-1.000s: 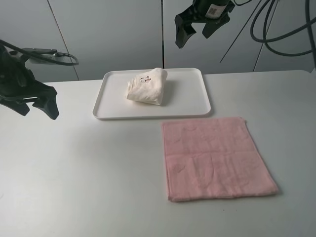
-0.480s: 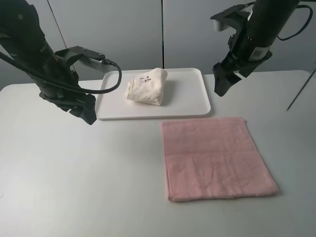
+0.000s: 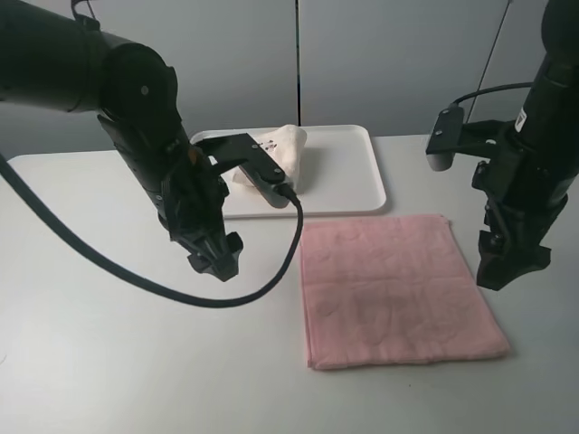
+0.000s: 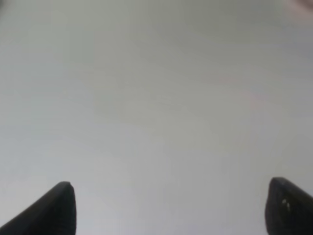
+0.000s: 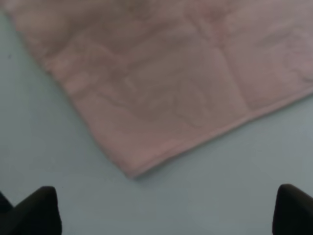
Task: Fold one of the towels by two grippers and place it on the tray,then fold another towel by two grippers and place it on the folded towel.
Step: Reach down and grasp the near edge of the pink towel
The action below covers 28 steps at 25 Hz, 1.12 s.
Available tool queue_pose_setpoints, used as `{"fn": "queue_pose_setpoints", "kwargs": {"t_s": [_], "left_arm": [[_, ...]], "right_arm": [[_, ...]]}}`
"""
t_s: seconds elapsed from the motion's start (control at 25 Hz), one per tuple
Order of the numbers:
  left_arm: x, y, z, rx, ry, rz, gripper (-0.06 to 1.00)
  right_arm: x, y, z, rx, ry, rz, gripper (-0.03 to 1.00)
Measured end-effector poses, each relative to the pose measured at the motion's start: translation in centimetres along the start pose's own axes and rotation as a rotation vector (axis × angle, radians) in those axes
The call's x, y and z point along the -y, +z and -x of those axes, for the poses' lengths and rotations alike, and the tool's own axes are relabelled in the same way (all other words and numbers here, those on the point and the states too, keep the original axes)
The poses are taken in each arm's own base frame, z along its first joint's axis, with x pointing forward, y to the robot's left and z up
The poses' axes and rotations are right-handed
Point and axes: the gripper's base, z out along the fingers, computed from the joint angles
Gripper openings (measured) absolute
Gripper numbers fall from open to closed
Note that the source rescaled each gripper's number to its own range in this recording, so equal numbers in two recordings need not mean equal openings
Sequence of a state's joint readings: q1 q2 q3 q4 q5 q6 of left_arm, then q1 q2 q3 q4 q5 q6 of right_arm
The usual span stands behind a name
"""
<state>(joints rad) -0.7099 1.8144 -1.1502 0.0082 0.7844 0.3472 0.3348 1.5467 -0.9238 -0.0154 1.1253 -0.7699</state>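
Half done, I judge: the cream towel (image 3: 282, 152) sits folded on the tray (image 3: 348, 181). The pink towel (image 3: 393, 289) lies flat, nearer and right. My left gripper (image 3: 215, 260) and right gripper (image 3: 507, 269) hover wide open, empty.

No readable text, numbers or brand names in any view. The right arm (image 3: 529, 154) carried a small white sticker (image 3: 522, 117), its print too small to read. The cream towel (image 3: 291, 149) had a small embroidered mark (image 3: 268, 145), partly behind the other arm; it looked like a tiny motif, no letters made out. The pink towel (image 3: 393, 289) (image 5: 171, 73) showed only a faint embossed pattern in the high and right wrist views, no lettering. The left wrist view was blurred, nothing written in it.
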Motion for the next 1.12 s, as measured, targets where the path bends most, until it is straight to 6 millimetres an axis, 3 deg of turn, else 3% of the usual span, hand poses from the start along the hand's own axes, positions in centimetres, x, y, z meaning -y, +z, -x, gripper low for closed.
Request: {"fn": "queue_pose_setpoints", "kwargs": {"t_s": [0.24, 0.52, 0.64, 0.92, 1.12], "left_arm": [[4.7, 0.6, 2.3, 0.087, 0.218, -0.002, 0.99], [8.7, 1.8, 2.6, 0.045, 0.406, -0.036, 0.99], [9.8, 2.3, 2.6, 0.027, 0.441, -0.048, 0.99], [10.1, 4.4, 2.4, -0.029, 0.467, -0.066, 0.99], [10.8, 5.0, 2.3, -0.044, 0.497, -0.073, 0.99]], "right_arm": [[-1.8, 3.0, -1.3, -0.031, -0.105, 0.089, 0.93], [-2.9, 4.3, -0.8, 0.095, -0.132, 0.134, 0.97], [-3.2, 4.8, -1.0, 0.099, -0.167, 0.148, 1.00], [-3.4, 5.3, -1.1, 0.117, -0.220, 0.127, 1.00], [-3.5, 6.4, -1.9, 0.087, -0.397, 0.076, 1.00]]}}
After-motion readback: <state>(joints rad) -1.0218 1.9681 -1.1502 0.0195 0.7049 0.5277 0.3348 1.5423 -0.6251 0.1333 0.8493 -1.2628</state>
